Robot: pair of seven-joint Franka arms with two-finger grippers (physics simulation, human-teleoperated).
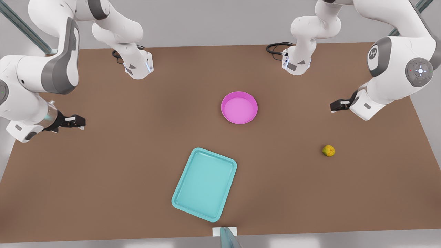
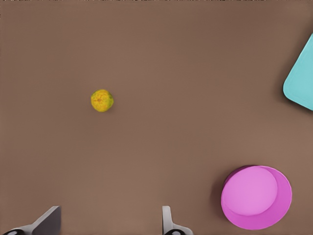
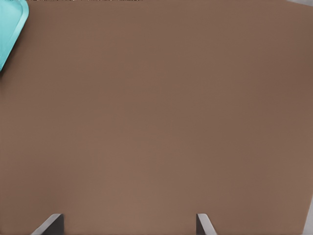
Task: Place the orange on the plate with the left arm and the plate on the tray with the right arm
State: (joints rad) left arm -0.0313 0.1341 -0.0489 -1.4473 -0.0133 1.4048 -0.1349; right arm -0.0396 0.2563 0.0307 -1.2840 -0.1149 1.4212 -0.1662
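A brown table [image 1: 137,165] with a plain matte top fills most of the front view. Two black cable loops lie on it, one at 11 o'clock [image 1: 119,55] and one at 1 o'clock [image 1: 275,47]. A small white block [image 1: 216,231] sits at its 6 o'clock edge. A pale grey floor [image 1: 213,24] surrounds the table.

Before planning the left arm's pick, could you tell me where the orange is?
The small round yellow-orange fruit lies alone on the brown table, at the front view's right, below the left gripper.
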